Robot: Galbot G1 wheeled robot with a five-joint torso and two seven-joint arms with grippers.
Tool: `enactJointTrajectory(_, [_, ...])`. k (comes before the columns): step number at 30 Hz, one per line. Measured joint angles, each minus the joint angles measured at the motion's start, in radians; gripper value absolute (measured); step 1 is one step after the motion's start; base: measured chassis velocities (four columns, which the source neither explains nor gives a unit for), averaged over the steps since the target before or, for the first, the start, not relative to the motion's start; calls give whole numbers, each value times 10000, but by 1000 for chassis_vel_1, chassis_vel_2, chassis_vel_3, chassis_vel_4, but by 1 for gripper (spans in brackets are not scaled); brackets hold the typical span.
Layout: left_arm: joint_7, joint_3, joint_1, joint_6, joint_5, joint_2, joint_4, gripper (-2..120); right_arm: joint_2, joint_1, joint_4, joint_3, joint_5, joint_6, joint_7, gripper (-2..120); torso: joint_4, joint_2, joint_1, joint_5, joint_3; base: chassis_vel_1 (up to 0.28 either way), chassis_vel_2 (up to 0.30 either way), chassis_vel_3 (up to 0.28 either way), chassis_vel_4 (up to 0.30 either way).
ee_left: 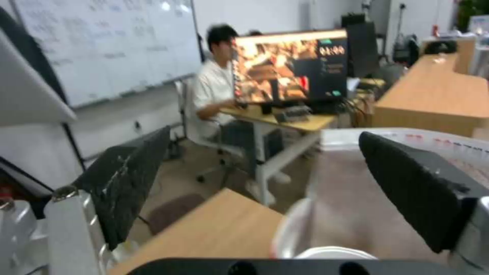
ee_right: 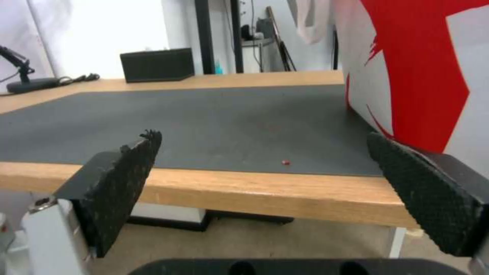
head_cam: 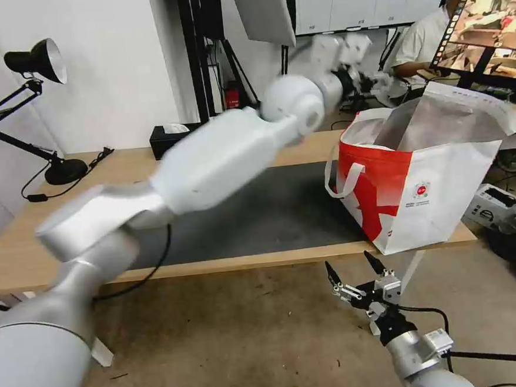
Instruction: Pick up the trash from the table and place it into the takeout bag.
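Observation:
The takeout bag point(head_cam: 440, 186) stands open on the right end of the table point(head_cam: 32, 244), partly on the dark mat point(head_cam: 271, 216). My left arm reaches across the table, and my left gripper point(head_cam: 377, 82) hovers above the bag's far rim. Seen from the left wrist, the left gripper point(ee_left: 265, 135) is open and empty over the bag's foil lining point(ee_left: 346, 191). My right gripper point(head_cam: 351, 269) is held open and empty in front of the table's front edge point(ee_right: 275, 191), beside the bag point(ee_right: 418, 68). The trash is out of view; a tiny red crumb point(ee_right: 285, 162) lies on the mat point(ee_right: 229, 122).
A black tissue box point(head_cam: 169, 138) and a black desk lamp point(head_cam: 49, 114) stand along the table's back edge. A person sits at a monitor point(head_cam: 488, 24) behind the bag. Grey equipment point(head_cam: 506, 208) lies on the floor to the right.

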Motion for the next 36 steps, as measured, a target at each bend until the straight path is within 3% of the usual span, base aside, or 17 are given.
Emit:
enactJointTrajectory(3, [-627,-132,391,-578,145,1330,-1284,100,0,0,0,-1,0,0,0,100,6,0,0,-3,1,0,0,0,0])
enactJointTrajectory(4, [-627,-132,391,-578,145,1330,-1284,100,0,0,0,-1,0,0,0,100,6,0,0,-3,1,0,0,0,0])
enactJointTrajectory(6, [-994,-362,832,-978,241,2171,-2062,100,0,0,0,-1,0,0,0,100,-1,1,0,0,0,0,0,0,0])
enactJointTrajectory(7, [-994,-362,832,-978,241,2171,-2062,100,0,0,0,-1,0,0,0,100,-1,1,0,0,0,0,0,0,0])
enactJointTrajectory(9, [-1314,-814,1532,-1208,303,3182,-2833,100,0,0,0,0,0,0,3,100,-3,1,0,-1,0,0,0,0,0])
enactJointTrajectory(10, [-1377,-1059,1873,-1285,378,3608,-3088,100,0,0,0,0,0,0,0,100,0,1,0,-1,0,0,0,0,0])
enactJointTrajectory(11, [-1377,-1059,1873,-1285,378,3608,-3088,100,0,0,0,0,0,0,0,100,0,1,0,-1,0,0,0,0,0])
enactJointTrajectory(14, [-1378,-1972,3254,-1566,669,4772,-3782,100,0,1,0,-1,0,0,1,100,6,1,-1,-5,0,0,0,0,0])
enactJointTrajectory(15, [-1378,-1972,3254,-1566,669,4772,-3782,100,0,1,0,-1,0,0,1,100,6,1,-1,-5,0,0,0,0,0])
enactJointTrajectory(18, [-1156,-3230,4978,-1858,1013,5567,-4355,100,1,0,0,0,0,0,0,100,1,0,-1,-1,0,0,0,0,0])
enactJointTrajectory(20, [-1132,-3463,5252,-1905,1078,5650,-4434,100,0,0,0,0,0,0,1,100,1,1,-1,-3,0,0,0,0,0])
enactJointTrajectory(21, [-1044,-4179,6165,-2072,1334,5855,-4718,100,0,0,0,-1,0,0,0,100,0,1,-1,3,0,0,0,0,0])
enactJointTrajectory(22, [-1044,-4179,6165,-2072,1334,5855,-4718,100,0,0,0,-1,0,0,0,100,0,1,-1,3,0,0,0,0,0])
enactJointTrajectory(25, [-745,-5749,8376,-2384,2037,6156,-5163,100,0,1,0,-1,0,0,0,100,2,1,-1,-1,1,0,0,0,0])
enactJointTrajectory(30, [-684,-6889,10083,-2781,2766,6335,-5540,100,0,0,0,-1,0,0,0,100,2,1,-1,3,-1,0,0,0,0])
enactJointTrajectory(33, [-669,-7714,11462,-2890,3208,6266,-5887,100,0,0,0,-1,0,0,0,100,0,1,-1,2,0,0,0,0,0])
enactJointTrajectory(36, [-652,-8950,13333,-2980,4186,5786,-6249,100,0,0,0,0,0,0,1,100,0,1,-1,4,0,0,0,0,0])
